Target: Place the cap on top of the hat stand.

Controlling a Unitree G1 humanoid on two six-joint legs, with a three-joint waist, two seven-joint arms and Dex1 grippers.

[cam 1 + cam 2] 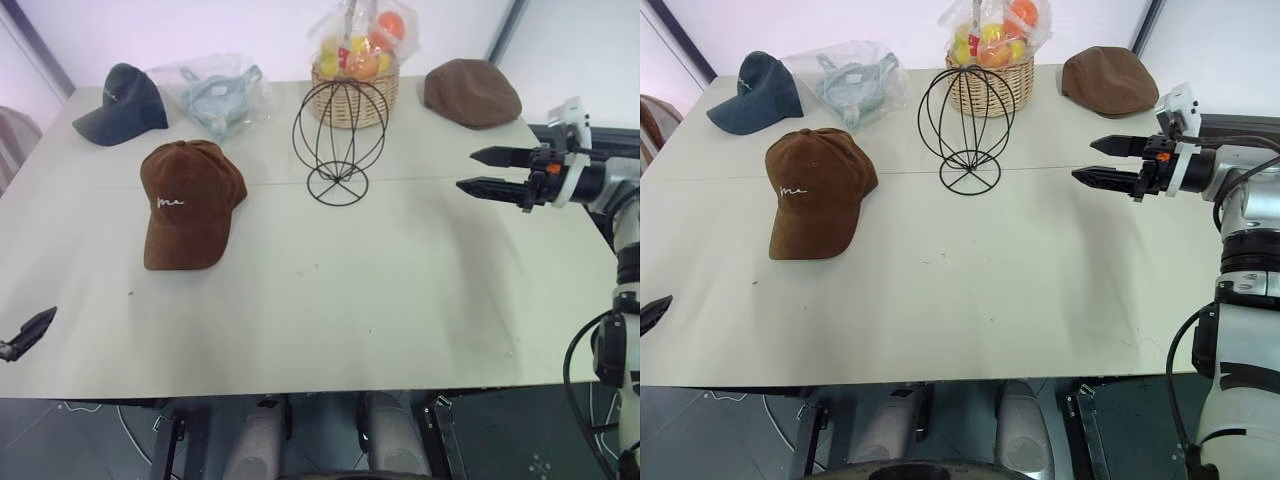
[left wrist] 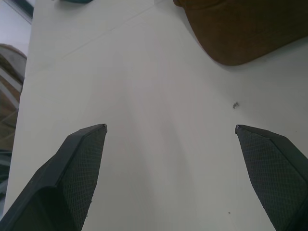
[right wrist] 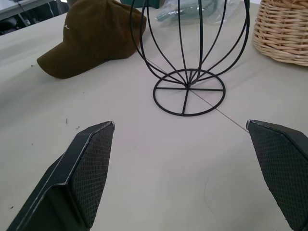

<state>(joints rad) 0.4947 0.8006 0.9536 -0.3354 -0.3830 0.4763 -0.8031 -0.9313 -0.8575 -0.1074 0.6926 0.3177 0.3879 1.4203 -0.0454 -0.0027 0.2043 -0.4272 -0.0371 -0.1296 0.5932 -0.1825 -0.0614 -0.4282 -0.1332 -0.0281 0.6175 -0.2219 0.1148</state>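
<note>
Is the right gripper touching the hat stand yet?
Apart. The left eye view shows bare table between the open right gripper and the hat stand.

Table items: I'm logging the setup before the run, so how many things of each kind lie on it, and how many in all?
Baseball caps: 2, brown corduroy cap and dark navy cap
Brimless flat caps: 1, brown flat cap
Wire hat stands: 1, hat stand
Wicker fruit baskets: 1, basket
Clear plastic bags with a pale blue item: 1, bag
Total: 6
</note>
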